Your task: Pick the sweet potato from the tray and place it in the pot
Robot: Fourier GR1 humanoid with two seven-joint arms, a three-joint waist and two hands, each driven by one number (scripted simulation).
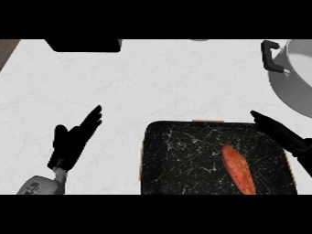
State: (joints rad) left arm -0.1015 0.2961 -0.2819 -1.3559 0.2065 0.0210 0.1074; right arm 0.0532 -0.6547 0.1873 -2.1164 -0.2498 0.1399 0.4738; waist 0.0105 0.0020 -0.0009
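— Where is the sweet potato (239, 170)?
— On the tray's (178, 155) right half; the pot (300, 87) stands at the counter's (151, 82) far right corner.
— The hands?
— Right hand (287, 137), fingers straight, over the tray's right edge; left hand (74, 139) open, left of the tray.

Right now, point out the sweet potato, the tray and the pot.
sweet potato (239, 170): head view, its middle.
tray (178, 155): head view, bare dark surface.
pot (297, 91): head view, outer grey wall.
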